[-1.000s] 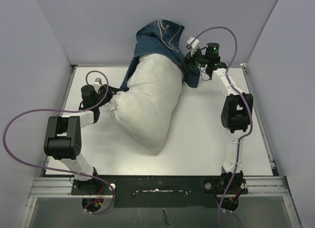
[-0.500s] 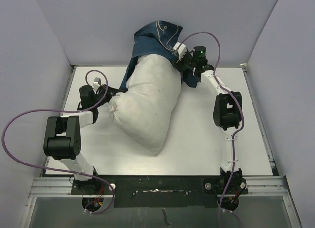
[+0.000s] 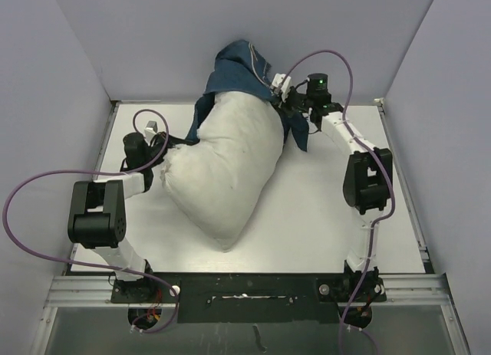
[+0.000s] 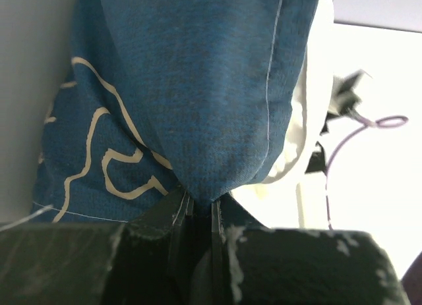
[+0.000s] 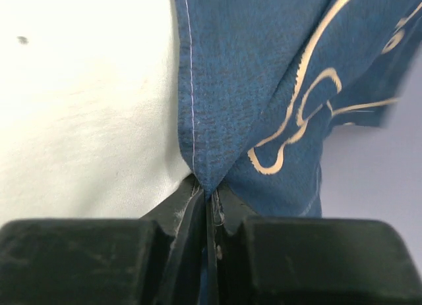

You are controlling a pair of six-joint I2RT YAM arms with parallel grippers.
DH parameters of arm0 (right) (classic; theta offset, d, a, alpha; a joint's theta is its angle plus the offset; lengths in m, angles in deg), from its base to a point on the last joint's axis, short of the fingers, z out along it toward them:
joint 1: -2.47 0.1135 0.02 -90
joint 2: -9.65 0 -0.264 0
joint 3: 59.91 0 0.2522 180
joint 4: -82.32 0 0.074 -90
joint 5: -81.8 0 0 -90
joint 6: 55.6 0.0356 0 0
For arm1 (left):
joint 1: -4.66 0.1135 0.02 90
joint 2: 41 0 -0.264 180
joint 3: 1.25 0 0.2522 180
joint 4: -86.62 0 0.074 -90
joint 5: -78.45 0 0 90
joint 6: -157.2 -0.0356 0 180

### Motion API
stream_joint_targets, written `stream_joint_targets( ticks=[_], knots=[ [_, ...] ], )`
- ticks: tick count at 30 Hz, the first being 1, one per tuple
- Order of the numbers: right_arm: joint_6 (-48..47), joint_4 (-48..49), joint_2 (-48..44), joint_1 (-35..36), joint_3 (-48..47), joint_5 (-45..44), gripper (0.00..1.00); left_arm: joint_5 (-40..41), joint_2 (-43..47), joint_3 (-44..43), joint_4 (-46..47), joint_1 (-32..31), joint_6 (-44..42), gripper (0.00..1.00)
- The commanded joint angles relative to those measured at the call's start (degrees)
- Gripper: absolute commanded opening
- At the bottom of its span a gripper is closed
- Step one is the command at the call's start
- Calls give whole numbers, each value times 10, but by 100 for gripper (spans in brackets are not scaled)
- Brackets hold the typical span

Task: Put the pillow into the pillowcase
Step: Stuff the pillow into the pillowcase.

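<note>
Pillow (image 3: 222, 171) lies slantwise across the white table (image 3: 330, 209), its far end tucked into the mouth of the blue pillowcase (image 3: 238, 67). The rest of the pillowcase bunches up against the back wall (image 3: 153, 41). The near, pointed end of the pillow is bare and rests toward the front of the table. The left tool (image 4: 198, 205) is clamped together on a fold of the pillowcase at the pillow's left side. The right tool (image 5: 208, 198) is pinched tight on the pillowcase edge at the pillow's right side, with white stuffing just beside it.
</note>
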Motion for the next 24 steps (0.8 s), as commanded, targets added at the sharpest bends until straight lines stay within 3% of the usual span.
stream_joint_targets(
  ticks=[1, 4, 7, 10, 13, 17, 21, 24],
  knots=[
    [-27, -28, -146, 40, 40, 165, 0, 22, 19, -23, 0, -5, -31, 0],
    [-40, -36, -156, 73, 68, 53, 0, 26, 1, -46, -11, -19, -41, 0],
    [-19, -64, -112, 60, 30, -66, 0, 17, -22, -88, -27, -23, -55, 0],
    [-14, -118, -78, 29, -11, -108, 0, 3, -32, -146, -99, -9, -113, 0],
    [-34, -151, -79, 4, 0, -111, 0, 9, -16, -212, -219, 27, -227, 29],
    [-63, -179, -99, -3, 33, -89, 0, 89, 36, -289, -362, 52, -401, 64],
    [-64, -194, -108, -2, 34, -81, 2, 132, 60, -353, -412, -13, -545, 71],
    [-56, -207, -109, -7, 13, -86, 23, 149, 60, -402, -455, -89, -674, 74]
  ],
)
